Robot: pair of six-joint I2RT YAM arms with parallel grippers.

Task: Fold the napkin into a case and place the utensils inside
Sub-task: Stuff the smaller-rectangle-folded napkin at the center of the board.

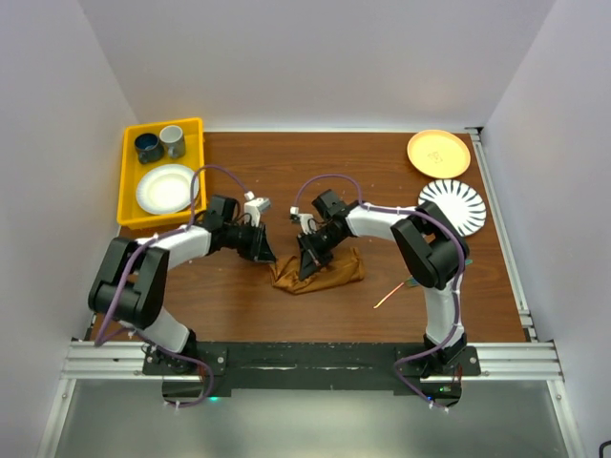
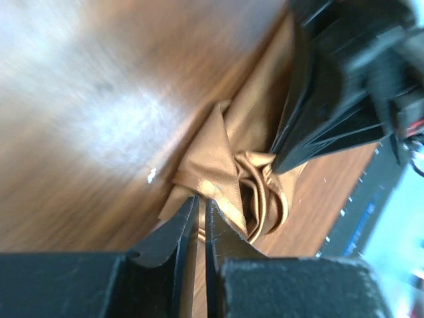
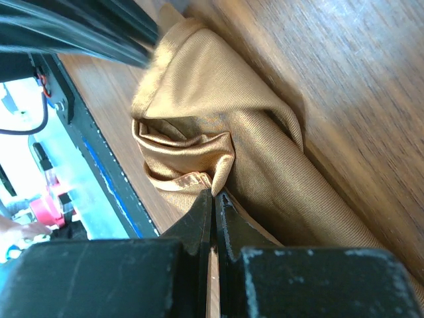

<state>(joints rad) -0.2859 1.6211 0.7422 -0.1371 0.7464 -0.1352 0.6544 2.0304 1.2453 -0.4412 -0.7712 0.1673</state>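
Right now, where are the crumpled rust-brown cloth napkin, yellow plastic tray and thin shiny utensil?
Rust-brown cloth napkin [image 1: 342, 270]: top view, right half.
Yellow plastic tray [image 1: 124, 181]: top view, left rim.
Thin utensil [image 1: 388, 296]: top view, middle.

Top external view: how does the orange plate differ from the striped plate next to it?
The orange plate is plain orange-yellow; the striped plate is white with dark lines fanning out to its rim. The orange plate lies farther back, in the far right corner; the striped plate lies just in front of it, by the right edge. Both are round and lie flat on the table.
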